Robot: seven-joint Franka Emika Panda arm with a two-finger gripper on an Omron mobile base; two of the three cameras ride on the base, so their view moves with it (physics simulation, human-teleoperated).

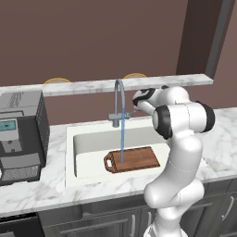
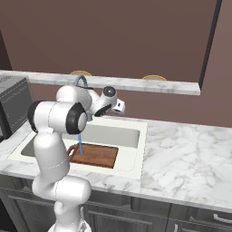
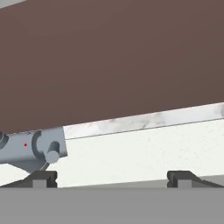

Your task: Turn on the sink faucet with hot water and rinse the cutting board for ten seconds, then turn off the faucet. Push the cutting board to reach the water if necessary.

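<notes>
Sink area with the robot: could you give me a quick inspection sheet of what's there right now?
Surface: white grey-veined marble counter with an off-white rectangular sink set in it.
Job's things: grey metal gooseneck faucet running; thin light-blue water stream lands on the reddish-brown wooden cutting board, which lies flat in the basin.
Clutter: dark boxy appliance on the counter beside the sink.
Grippers: gripper open, beside the faucet's base.
Cables: nothing seen.
Surroundings: brown wall, marble ledge, dark cabinets below.

The board (image 1: pixel 134 159) is looking like smooth brown wood. The faucet (image 1: pixel 119 99) is looking like dull grey metal. The counter (image 2: pixel 190 154) is showing shiny white marble.
</notes>
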